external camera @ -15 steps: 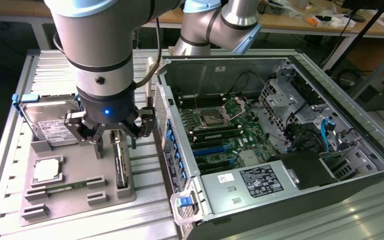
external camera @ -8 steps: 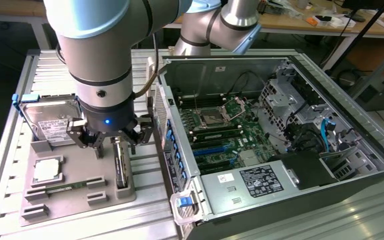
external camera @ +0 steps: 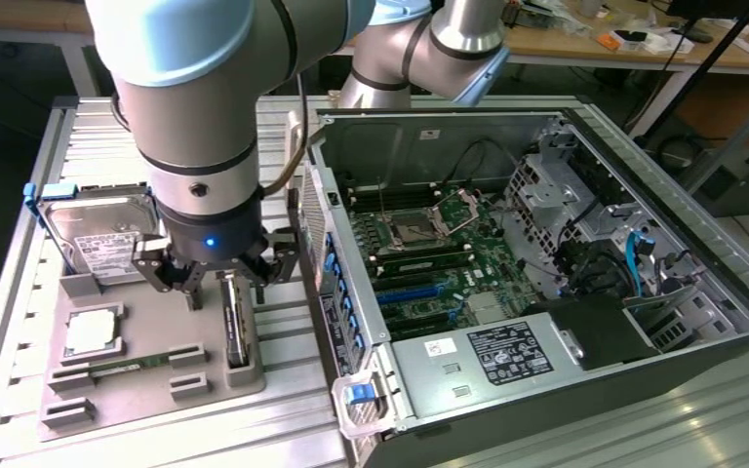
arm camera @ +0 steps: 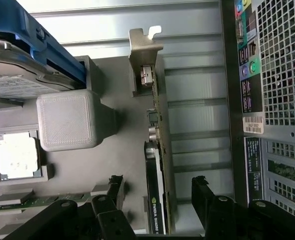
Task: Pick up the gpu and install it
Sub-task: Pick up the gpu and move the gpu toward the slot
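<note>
– Gripper (external camera: 225,294) first: how do the jaws stand?
– Spread wide, holding nothing. In the wrist view the gripper (arm camera: 157,189) has one black finger (arm camera: 115,189) on each side of the gpu (arm camera: 160,125), with a gap showing at both.
– So where is the gpu?
– Directly below the tool, on edge in a slot of the grey tray (external camera: 153,395). From the exterior view, the gpu (external camera: 234,331) runs away from under the fingertips.
– What is the tray on?
– A ribbed metal table (external camera: 11,341). Just beside the gripper, on the far side from the open computer case (external camera: 739,283), a hard drive (external camera: 95,234) stands in a blue bracket. A processor (external camera: 93,331) and a memory stick (external camera: 128,369) lie lower on the same tray.
– And the room?
– A wooden workbench (external camera: 583,44) with loose clutter runs behind the arm. The case lies open-side up close to the tool, and its motherboard (external camera: 440,263) is in plain sight.
– Any writing?
– The gpu's black edge between the fingers reads NVIDIA Quadro. The white label on the hard drive and the black power supply label (external camera: 507,351) carry print too small to read. A barcode sticker (arm camera: 252,125) sits on the case's rear panel.
</note>
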Motion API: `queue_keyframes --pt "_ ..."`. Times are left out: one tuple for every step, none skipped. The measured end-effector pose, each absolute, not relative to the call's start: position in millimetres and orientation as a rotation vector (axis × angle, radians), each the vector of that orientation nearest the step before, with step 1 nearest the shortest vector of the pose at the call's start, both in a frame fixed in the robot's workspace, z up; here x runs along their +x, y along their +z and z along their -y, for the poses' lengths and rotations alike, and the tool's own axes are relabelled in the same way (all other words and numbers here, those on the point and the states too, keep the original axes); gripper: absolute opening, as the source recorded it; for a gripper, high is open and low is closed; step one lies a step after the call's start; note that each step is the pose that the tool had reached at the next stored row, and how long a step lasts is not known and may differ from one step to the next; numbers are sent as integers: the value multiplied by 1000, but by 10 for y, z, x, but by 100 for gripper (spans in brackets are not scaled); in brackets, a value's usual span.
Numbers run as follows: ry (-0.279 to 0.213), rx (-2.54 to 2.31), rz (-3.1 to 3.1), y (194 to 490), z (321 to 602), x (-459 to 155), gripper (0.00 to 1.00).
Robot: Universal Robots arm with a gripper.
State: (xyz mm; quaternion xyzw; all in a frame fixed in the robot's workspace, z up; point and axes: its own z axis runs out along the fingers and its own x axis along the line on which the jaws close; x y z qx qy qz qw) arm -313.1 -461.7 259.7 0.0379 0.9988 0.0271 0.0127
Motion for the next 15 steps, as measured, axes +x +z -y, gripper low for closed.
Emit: queue_keyframes --pt "85 118 -3113 2588 4616 -3131 66" --pt "85 118 -3113 2582 4615 -3131 66" --pt "85 118 -3113 2576 4615 -3130 66" --pt "85 118 -3113 2569 4614 -3131 66" --pt "85 118 -3113 2563 4613 -3131 66" --pt "85 118 -3113 2558 4613 -3131 66" --pt "84 118 -3113 2555 4613 -3131 66" --pt "84 118 -3113 2553 4613 -3131 66" --pt "85 118 -3113 2548 4613 -3131 66" --pt "85 118 -3113 2544 4613 -3131 66" --pt "85 118 -3113 2539 4613 -3131 66" --pt "85 118 -3113 2534 4613 -3131 66" --pt "85 118 -3113 2530 4613 -3131 66" --pt "85 118 -3113 2525 4613 -3131 66" --pt "85 118 -3113 2519 4613 -3131 66"
